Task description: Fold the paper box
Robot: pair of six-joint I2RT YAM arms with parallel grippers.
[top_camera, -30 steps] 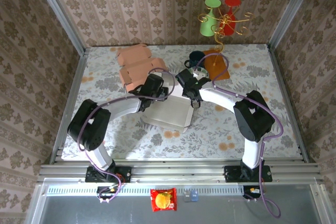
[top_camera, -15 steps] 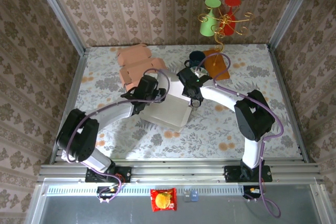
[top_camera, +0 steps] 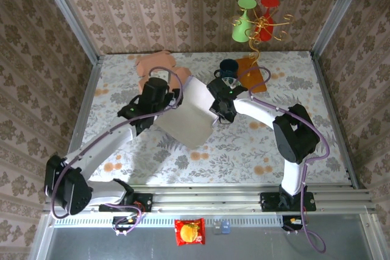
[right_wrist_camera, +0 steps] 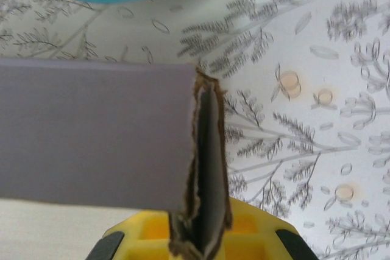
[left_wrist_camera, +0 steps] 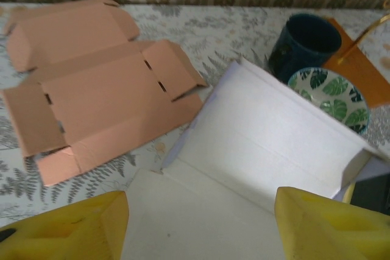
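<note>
With the box [top_camera: 194,114] mid-worktop, one flap end pinched in the right tool [right_wrist_camera: 198,235] and the left tool [left_wrist_camera: 198,223] spread over its panel, an uneven pull could tear that flap or shove the box into the bowl [left_wrist_camera: 329,98] just beside it.

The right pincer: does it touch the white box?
Touching. The right wrist view shows the white box flap's edge clamped in the right pincer.

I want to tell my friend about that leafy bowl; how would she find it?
Find the gold stand holding green and red cups at the table's far edge. In front sits a dark blue mug, with the bowl beside it: blue-rimmed, white with green leaves, the only patterned dish.
</note>
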